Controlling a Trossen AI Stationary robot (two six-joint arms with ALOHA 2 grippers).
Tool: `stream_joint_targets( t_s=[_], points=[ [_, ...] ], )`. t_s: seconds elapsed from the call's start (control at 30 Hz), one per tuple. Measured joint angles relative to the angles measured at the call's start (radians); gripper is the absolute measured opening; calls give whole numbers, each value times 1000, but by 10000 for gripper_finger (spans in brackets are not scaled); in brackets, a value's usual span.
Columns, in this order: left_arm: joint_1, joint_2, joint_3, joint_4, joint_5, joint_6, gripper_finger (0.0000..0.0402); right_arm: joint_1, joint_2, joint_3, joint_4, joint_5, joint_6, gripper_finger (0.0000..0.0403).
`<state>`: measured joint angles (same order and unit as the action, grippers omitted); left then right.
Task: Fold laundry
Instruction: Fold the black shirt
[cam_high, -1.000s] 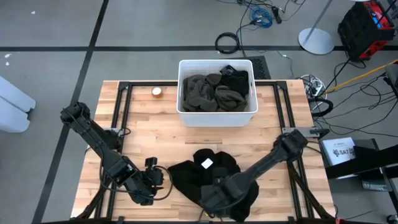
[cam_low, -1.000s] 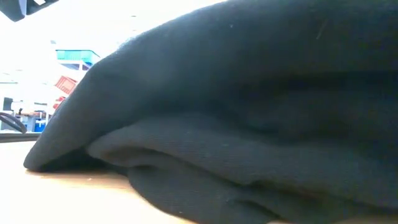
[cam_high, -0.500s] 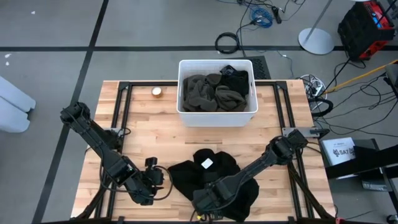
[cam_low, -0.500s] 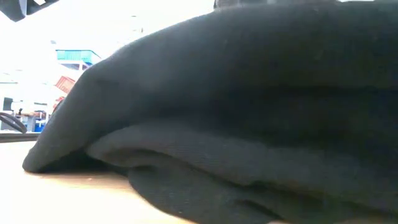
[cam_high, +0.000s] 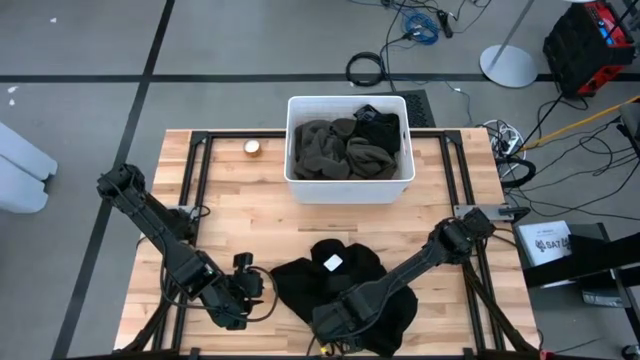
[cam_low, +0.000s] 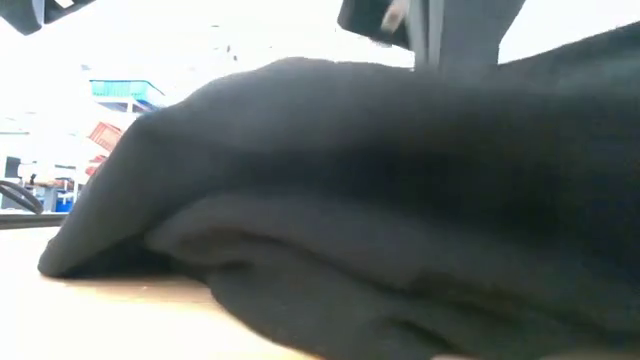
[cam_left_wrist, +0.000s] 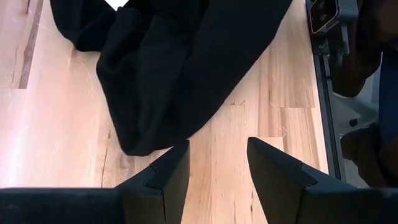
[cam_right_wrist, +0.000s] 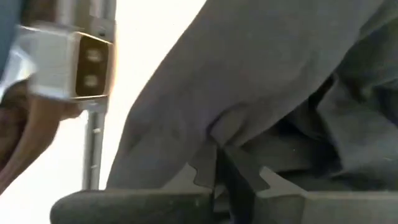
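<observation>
A black garment (cam_high: 335, 275) is lying crumpled on the near middle of the wooden table (cam_high: 250, 215). More laundry, dark olive-grey and black, is seen in the white bin (cam_high: 296, 188) at the far middle of the table.

The right gripper (cam_high: 335, 325) is placed at the near edge of the black garment, and its 2 fingers (cam_right_wrist: 208, 168) are pressed together on a fold of the cloth. The left gripper (cam_high: 252, 290) is held just beside the left edge of the garment, with its fingers (cam_left_wrist: 168, 180) spread and nothing between them.

The step in hand seems to be the first grasp for spreading the garment flat. For the next move, a second grip by the left gripper is probably needed, so that the cloth can be pulled out evenly.
</observation>
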<state>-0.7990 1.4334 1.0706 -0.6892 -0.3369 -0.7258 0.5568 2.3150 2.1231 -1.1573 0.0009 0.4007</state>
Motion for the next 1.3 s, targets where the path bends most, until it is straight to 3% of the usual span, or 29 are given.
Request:
stream_joint_targets(
  t_s=[0.17, 0.5, 0.7, 0.9, 1.3],
  points=[
    [0, 0, 0, 0, -2, 0, 169, 21, -112, 23, -81, 0, 28, 2],
    [0, 0, 0, 1, -19, 1, 169, 188, -312, 29, -214, -25, 414, 1],
    [12, 68, 0, 222, -118, 73, 169, 285, -279, 28, -250, 31, 566, 0],
    [67, 224, 1, 579, 30, 187, 169, 296, -229, 27, -314, 27, 604, 0],
    [152, 389, 5, 692, 39, 192, 169, 286, -222, 27, -314, 24, 584, 0]
  ],
)
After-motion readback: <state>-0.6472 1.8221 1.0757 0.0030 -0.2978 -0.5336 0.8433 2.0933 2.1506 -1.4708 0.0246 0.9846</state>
